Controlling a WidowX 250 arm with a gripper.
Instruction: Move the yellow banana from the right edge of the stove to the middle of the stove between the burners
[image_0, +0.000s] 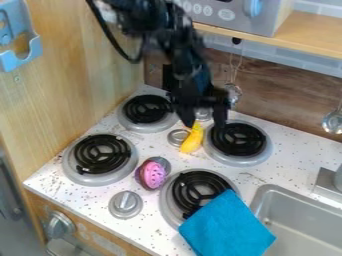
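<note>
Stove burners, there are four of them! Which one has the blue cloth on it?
The front burner nearest the sink. The blue cloth covers part of it; the other three burners have no cloth.

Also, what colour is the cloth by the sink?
The cloth is a solid bright blue, leaning towards turquoise; the camera view shows it best.

Blue cloth (227, 226), yellow toy (192, 139), black-speckled white counter (93, 196)
</note>
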